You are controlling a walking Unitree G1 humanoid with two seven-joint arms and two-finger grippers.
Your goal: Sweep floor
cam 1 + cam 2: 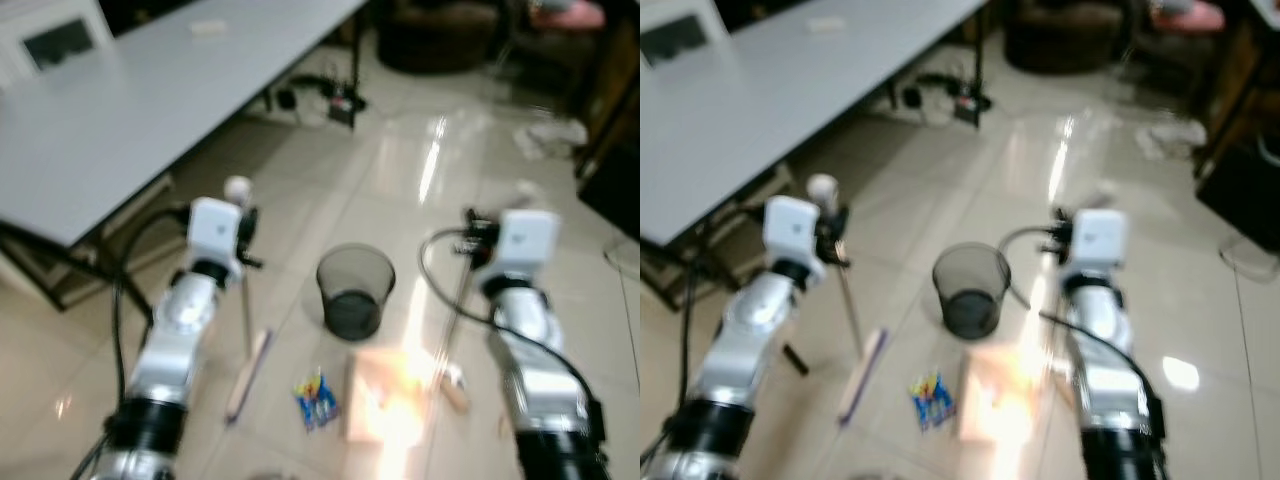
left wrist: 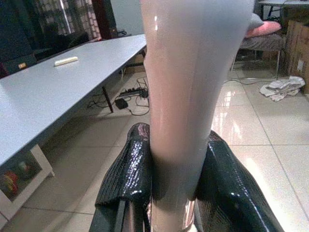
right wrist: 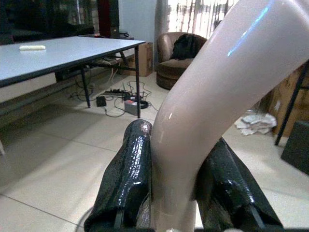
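left wrist view: pale glossy broom handle [image 2: 190,96]

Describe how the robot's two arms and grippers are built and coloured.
Both arms are silver jointed tubes with black collars near the base, each ending in a white boxy wrist block. Black cables loop beside the left arm and right arm. Gripper fingers are glossy black, textured and rounded.

Both head views are blurring softly; glare is streaking across the glossy floor [image 1: 430,160]; wrist views are staying sharper.

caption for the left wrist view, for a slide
Left pincer shut on a pale broom handle, long grey table beyond.
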